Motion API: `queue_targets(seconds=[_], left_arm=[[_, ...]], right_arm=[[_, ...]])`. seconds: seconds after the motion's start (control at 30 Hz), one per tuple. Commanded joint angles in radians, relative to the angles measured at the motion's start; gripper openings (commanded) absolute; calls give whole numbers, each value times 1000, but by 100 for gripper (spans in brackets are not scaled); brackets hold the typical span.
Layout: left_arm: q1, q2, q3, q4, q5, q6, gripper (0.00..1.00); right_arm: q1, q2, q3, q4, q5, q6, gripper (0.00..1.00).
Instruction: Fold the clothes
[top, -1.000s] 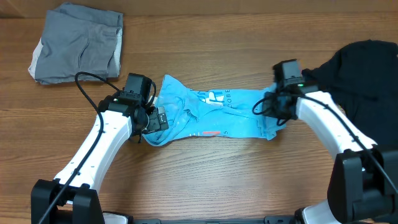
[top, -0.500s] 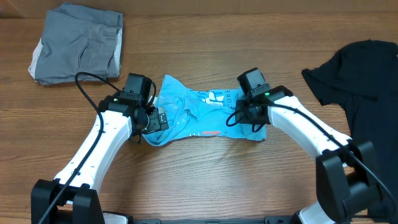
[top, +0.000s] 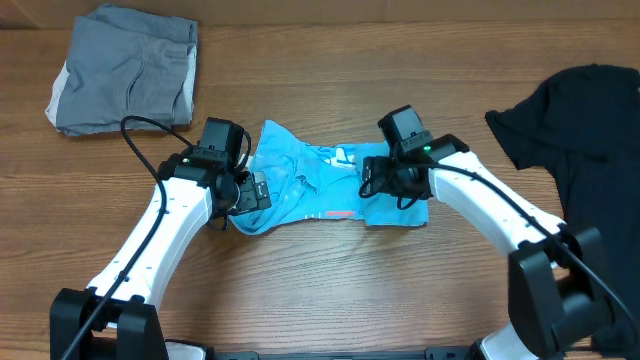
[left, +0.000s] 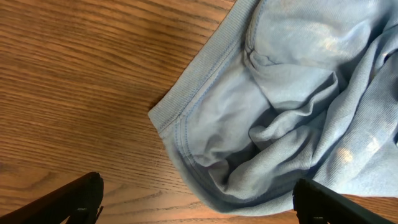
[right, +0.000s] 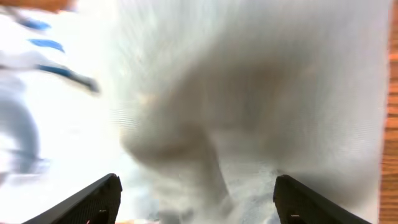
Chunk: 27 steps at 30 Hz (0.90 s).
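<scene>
Nearest the base, the left arm (top: 165, 235) reaches forward and inward across the worktop (top: 330, 290). Its wrist is bent down over the left end of the light blue T-shirt (top: 300, 185). In the left wrist view its jaws are spread wide with nothing between them, and the ribbed neckband (left: 205, 62) lies bunched just ahead of the tips. This arm is where it was a second ago.

The right arm (top: 500, 205) is the one that has moved. A second ago its wrist sat over the shirt's far right edge, near the black cloth. It has since swung inward, and its wrist now sits over the right-centre of the shirt. The shirt looks shorter on that side, and the dark lettering that showed earlier is mostly covered. I judge the right end has been brought toward the middle, so a first fold is under way but not squared. In the right wrist view the jaw tips stand well apart and pale, blurred cloth fills the frame. The jaws look open, though I cannot tell whether any fabric is caught lower down.

Farther right, well apart from the blue shirt, the black T-shirt (top: 585, 110) lies spread and unfolded. At the far left corner a grey garment (top: 125, 65) lies folded.
</scene>
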Motion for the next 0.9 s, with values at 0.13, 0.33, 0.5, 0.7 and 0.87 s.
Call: queue_targets(seconds=[0.13, 0.33, 0.5, 0.7, 0.87], left_arm=[[-1, -19, -5, 1, 5, 18, 100], [-1, -19, -24, 8, 8, 18, 100], [-1, -19, -64, 32, 16, 18, 100], [-1, -19, -88, 39, 58, 15, 100], [-1, -19, -88, 45, 57, 19, 100]], right_arm=[[-1, -141, 84, -57, -46, 13, 83], [0, -113, 72, -78, -51, 2, 24], [1, -50, 45, -49, -51, 2, 4], [1, 40, 33, 51, -92, 3, 4], [1, 97, 33, 180, -145, 11, 4]])
